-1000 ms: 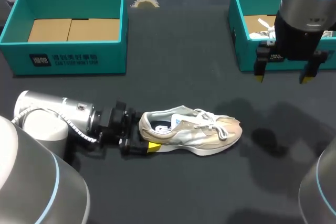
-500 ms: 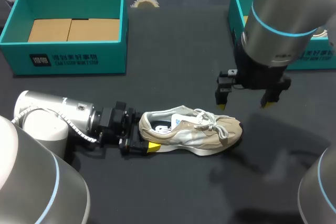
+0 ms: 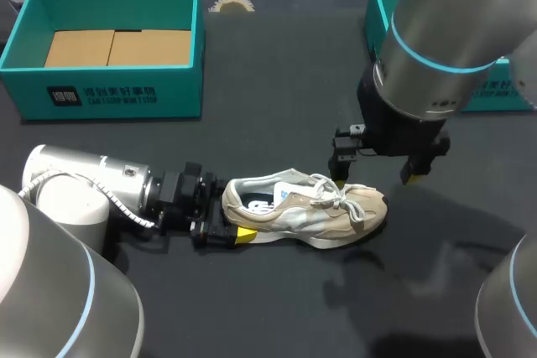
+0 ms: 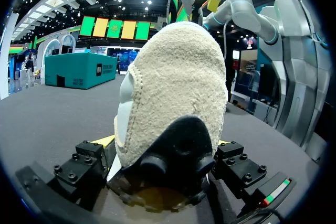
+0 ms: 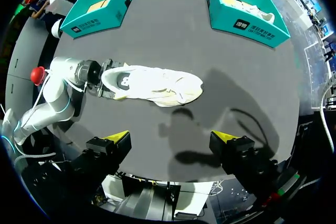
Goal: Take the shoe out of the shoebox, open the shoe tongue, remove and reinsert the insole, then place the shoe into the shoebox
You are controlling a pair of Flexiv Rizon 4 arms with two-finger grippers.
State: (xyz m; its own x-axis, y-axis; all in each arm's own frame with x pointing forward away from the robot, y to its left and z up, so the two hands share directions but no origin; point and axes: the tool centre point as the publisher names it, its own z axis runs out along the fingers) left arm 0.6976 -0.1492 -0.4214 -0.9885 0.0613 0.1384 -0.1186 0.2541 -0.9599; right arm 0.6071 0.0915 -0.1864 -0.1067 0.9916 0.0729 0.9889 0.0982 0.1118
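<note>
A beige sneaker (image 3: 306, 211) with white laces lies on its sole on the dark table, toe to the right. My left gripper (image 3: 225, 225) lies low at its heel, open, and the heel (image 4: 173, 93) sits between the fingers. Whether they touch it I cannot tell. My right gripper (image 3: 373, 173) hangs open high above the table, pointing down, nothing between its yellow fingertips (image 3: 337, 169). In the right wrist view the sneaker (image 5: 155, 85) lies ahead of the right gripper (image 5: 173, 138).
A teal shoebox (image 3: 109, 94) with cardboard inside stands at the back left. A second teal box (image 3: 377, 56) stands at the back right, partly behind my right arm. A small beige fan-shaped thing (image 3: 231, 4) lies at the far edge.
My right arm has swung left from in front of the right box toward the sneaker. The left arm and the sneaker have not moved.
</note>
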